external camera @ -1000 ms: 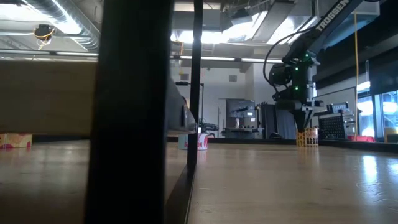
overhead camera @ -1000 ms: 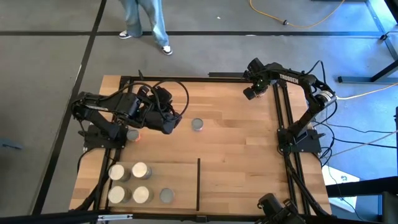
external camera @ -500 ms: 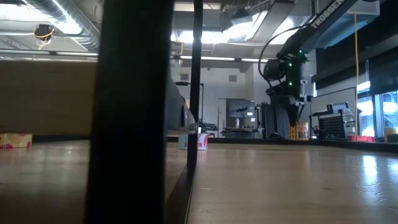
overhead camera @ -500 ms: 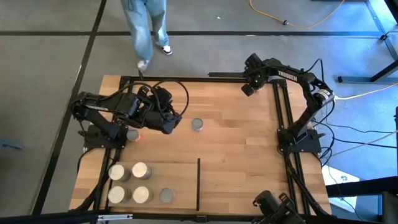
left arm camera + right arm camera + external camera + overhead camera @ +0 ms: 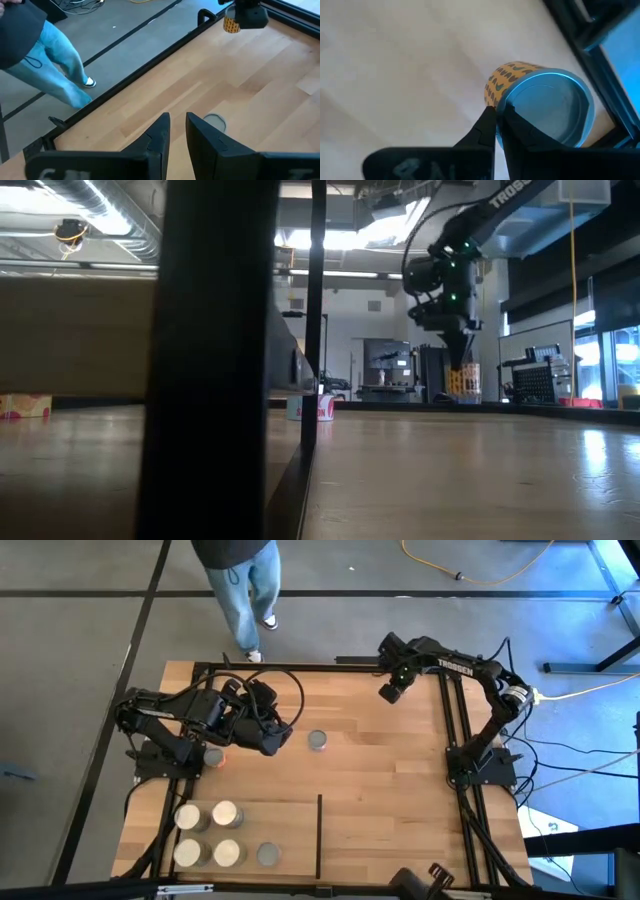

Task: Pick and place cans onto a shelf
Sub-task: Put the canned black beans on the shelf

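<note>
Right pincer clamped tight on rim of orange-patterned can, hanging upright above far table edge. Shelf well off diagonally, near side. Loose can between, just beside left pincer, slightly parted, empty.

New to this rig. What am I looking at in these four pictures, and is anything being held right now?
Two dark robot arms work at a wooden table. One picture looks straight down, one looks level across the tabletop, and one comes from each arm's wrist. The right claw is shut on the rim of a yellow-labelled can, held up near the table's far edge. The left claw is open and empty, pointing toward a loose can mid-table. Five cans stand on the shelf, the smaller panel at the near left corner. A person is on the floor beyond the table.
</note>
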`<state>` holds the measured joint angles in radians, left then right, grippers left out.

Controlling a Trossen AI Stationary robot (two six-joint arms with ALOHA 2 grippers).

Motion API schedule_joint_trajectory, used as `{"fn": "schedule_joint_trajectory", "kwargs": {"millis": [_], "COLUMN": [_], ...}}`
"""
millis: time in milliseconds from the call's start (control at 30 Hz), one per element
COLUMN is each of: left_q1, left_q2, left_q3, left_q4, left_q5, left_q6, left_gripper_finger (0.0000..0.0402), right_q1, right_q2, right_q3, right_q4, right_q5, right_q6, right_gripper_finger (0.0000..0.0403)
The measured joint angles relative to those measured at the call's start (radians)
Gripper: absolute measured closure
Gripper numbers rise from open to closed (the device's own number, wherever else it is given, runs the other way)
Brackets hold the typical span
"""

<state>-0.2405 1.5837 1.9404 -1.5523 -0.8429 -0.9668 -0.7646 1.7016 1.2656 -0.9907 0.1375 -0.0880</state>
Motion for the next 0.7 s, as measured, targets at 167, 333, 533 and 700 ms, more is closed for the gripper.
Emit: {"fn": "schedule_joint_trajectory", "kwargs": {"millis": [167,333,533,700], "left_q1": [0.0,0.0,-0.015,-0.041], "left_q2": [0.0,0.0,0.0,-0.018], "left_q3": [0.0,0.0,0.0,0.002], "left_q4": [0.0,-0.001,-0.005,-0.019], "left_q5": [0.005,0.052,0.053,0.056], "left_q6": [0.0,0.002,0.009,0.01], "left_gripper_finger": [0.0347,0.0347,0.0347,0.0347], "right_q1": [0.11,0.247,0.427,0.577], "right_q2": [-0.001,-0.002,-0.002,-0.003], "right_q3": [0.058,0.153,0.283,0.38], "right_q4": [-0.089,-0.154,-0.189,-0.189], "right_q5": [0.0,0.001,0.001,0.0], "right_q6": [-0.008,-0.003,-0.006,0.02], "right_gripper_finger": [0.0387,0.0387,0.0387,0.0387]}}
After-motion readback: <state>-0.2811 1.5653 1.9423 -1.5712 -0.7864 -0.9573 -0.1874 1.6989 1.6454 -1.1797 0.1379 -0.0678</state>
